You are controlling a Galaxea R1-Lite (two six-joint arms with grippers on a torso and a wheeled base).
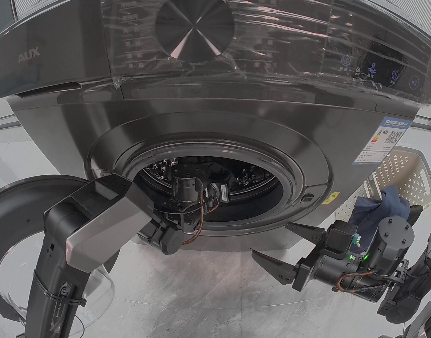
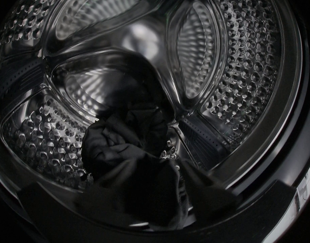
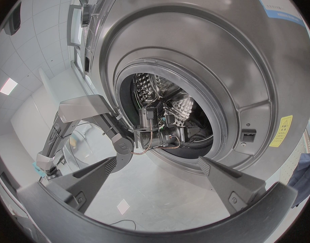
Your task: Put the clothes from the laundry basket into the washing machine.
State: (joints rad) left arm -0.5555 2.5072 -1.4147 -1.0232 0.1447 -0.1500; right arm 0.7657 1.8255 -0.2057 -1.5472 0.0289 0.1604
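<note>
Lying in the drum [image 2: 249,68], dark garment [image 2: 124,145]; blue clothes [image 1: 382,207] in basket [image 1: 412,174]; left claw [image 2: 124,194], right claw [image 1: 272,239] spread.

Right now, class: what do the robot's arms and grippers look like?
The left arm is black with an angular silver-grey cover panel and a brown cable looped at its wrist. The right arm is black, with a round screw-studded joint cap, a green light and a brown cable. The right gripper has two dark, pointed, wedge-shaped fingers.

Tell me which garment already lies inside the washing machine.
The black crumpled garment, in the steel drum; the blue garment is in the white perforated laundry basket.
</note>
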